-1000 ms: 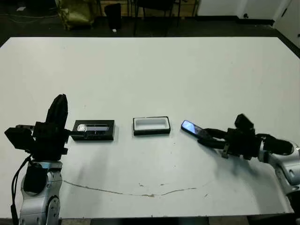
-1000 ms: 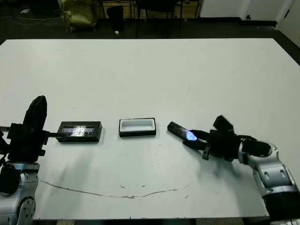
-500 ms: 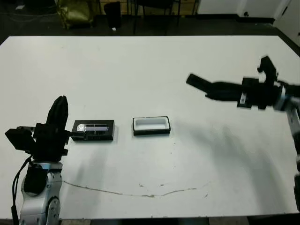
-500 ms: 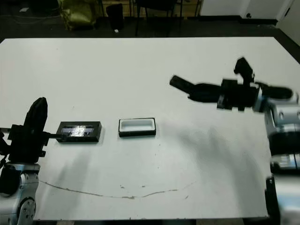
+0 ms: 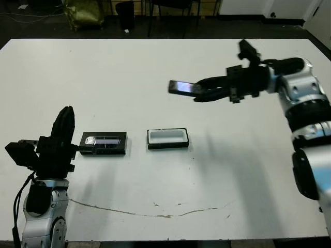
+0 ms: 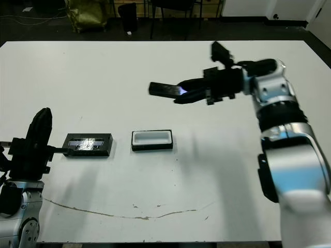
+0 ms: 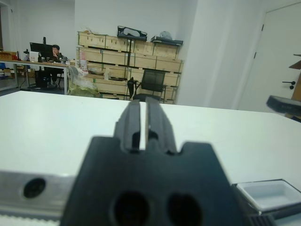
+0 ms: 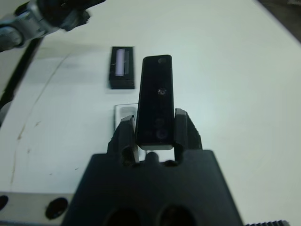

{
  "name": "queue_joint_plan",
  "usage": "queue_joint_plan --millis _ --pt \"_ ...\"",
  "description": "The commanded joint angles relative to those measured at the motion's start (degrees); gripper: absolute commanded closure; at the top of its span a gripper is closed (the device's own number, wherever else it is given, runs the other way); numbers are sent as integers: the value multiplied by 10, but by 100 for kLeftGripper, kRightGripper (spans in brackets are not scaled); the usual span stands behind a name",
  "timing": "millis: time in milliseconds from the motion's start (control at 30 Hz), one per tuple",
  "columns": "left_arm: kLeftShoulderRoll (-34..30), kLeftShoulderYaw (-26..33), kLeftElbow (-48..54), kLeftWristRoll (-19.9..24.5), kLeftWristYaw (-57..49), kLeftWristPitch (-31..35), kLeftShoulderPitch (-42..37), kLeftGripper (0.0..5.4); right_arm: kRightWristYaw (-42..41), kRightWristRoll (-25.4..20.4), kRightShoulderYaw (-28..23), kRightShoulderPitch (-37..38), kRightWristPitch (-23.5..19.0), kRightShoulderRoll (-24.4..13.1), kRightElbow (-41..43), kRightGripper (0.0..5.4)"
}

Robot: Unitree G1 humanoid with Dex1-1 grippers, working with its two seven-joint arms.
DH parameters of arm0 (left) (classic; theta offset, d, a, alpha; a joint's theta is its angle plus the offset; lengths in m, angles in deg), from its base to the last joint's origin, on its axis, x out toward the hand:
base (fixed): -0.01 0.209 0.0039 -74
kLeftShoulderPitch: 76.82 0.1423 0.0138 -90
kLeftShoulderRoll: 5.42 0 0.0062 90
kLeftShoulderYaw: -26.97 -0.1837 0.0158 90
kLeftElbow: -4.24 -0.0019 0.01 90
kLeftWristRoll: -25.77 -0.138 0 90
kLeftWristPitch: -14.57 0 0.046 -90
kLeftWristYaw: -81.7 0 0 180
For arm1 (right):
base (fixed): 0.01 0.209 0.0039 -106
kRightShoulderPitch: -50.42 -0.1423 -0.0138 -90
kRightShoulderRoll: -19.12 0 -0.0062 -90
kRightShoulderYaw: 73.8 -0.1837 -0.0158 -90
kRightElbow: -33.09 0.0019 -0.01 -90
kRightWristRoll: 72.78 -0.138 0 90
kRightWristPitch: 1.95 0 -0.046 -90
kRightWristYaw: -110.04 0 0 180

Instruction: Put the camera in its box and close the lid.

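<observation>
Your right gripper (image 5: 202, 93) is clamped on the camera (image 5: 182, 87), held in the air above the box (image 5: 167, 139); the lid (image 5: 103, 143) lies beside the box, by your left gripper (image 7: 144, 123), fingers together.

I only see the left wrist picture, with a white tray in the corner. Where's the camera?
Observer: The camera is up in the air over the table, gripped by the right arm's jaws at one end.
Child: So it's not in the box?
Observer: No. The box sits open, and only its white lining shows inside.
Child: Where's the lid? I can't see it.
Observer: The lid lies flat on the table to the box's left, with a gap between them. Your left arm is just past its far end.
</observation>
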Motion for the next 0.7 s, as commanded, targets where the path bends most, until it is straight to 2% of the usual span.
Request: queue_joint_plan --millis 33,133,333,533,700 --pt "-2 1 -8 -13 -4 -6 10 540 -17 19 14 -3 27 16 -14 500" --pt "-2 0 -7 -14 -4 -3 10 540 -24 29 22 -3 1 25 -26 500" --pt "-1 -2 -11 -14 -3 -9 7 540 -26 42 42 9 -15 23 -19 500" --pt "0 -4 -9 -15 -5 -7 6 540 -26 35 68 21 -16 10 -17 500" --pt "1 -8 -8 -21 -7 -9 4 540 -26 52 78 21 -3 9 -38 500"
